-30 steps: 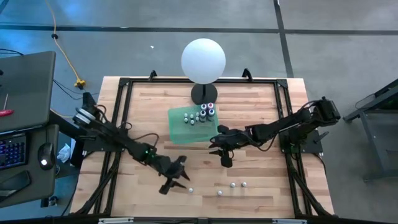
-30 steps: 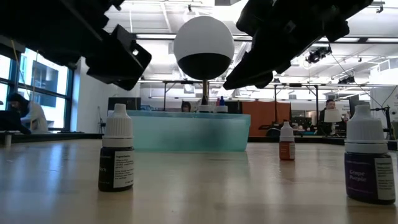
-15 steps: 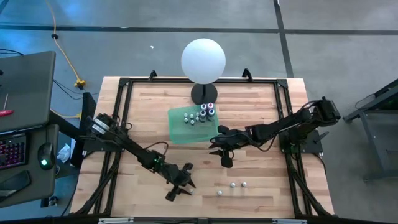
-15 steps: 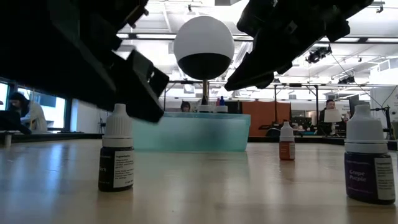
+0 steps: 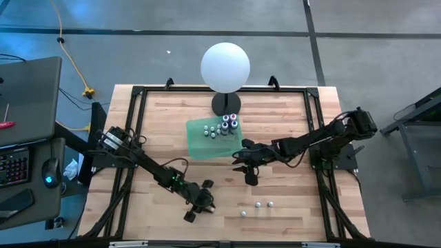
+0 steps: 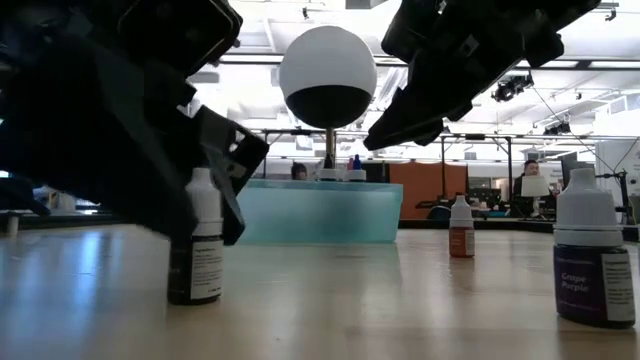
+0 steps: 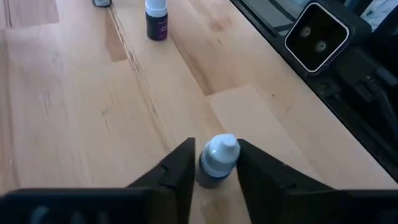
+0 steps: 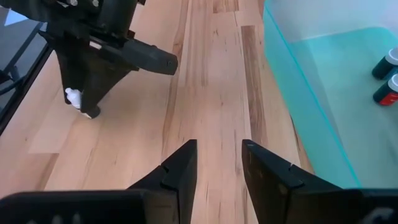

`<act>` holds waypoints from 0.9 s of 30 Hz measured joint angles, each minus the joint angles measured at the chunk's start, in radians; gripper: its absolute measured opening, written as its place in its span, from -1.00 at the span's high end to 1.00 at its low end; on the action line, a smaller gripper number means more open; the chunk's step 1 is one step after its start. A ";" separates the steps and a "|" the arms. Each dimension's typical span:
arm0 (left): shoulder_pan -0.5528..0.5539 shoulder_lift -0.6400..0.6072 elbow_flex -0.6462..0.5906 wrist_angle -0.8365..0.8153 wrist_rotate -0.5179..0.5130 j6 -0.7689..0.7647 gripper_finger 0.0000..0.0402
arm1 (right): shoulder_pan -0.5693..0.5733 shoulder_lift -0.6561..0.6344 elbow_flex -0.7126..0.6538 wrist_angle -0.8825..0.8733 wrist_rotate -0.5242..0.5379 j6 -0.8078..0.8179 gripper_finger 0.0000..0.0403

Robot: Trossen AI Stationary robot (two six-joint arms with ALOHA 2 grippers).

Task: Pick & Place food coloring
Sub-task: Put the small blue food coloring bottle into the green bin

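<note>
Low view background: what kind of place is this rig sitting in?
Probably an open lab or workshop floor, not a kitchen. Behind the wooden table the low view shows exposed ceiling trusses with strip lights, big windows and a person at a desk. The high view shows bare concrete floor and a keyboard.

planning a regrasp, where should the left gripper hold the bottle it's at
On the dark body just below the white cap, fingers either side, coming from above. The bottle stands upright between the left gripper fingers; the cap is narrower and rounded, so likely slips more easily.
</note>
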 joint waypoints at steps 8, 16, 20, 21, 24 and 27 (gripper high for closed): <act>0.006 -0.043 -0.001 0.119 -0.017 0.039 0.78 | 0.000 0.000 0.000 -0.006 0.000 0.000 0.41; 0.050 -0.365 0.000 -0.176 -0.326 0.233 0.64 | 0.000 0.000 0.000 -0.005 0.000 0.044 0.44; 0.129 -0.571 0.001 -0.408 -0.396 0.276 0.66 | 0.000 0.000 0.000 -0.005 0.000 0.045 0.44; 0.157 -0.620 0.001 -0.461 -0.405 0.279 0.66 | 0.000 0.000 0.000 -0.005 0.000 0.045 0.44; 0.263 -0.746 0.001 -0.598 -0.399 0.278 0.66 | 0.000 0.000 0.000 -0.002 0.000 0.045 0.44; 0.387 -0.821 -0.010 -0.714 -0.368 0.265 0.66 | 0.000 0.000 0.000 -0.002 0.000 0.045 0.43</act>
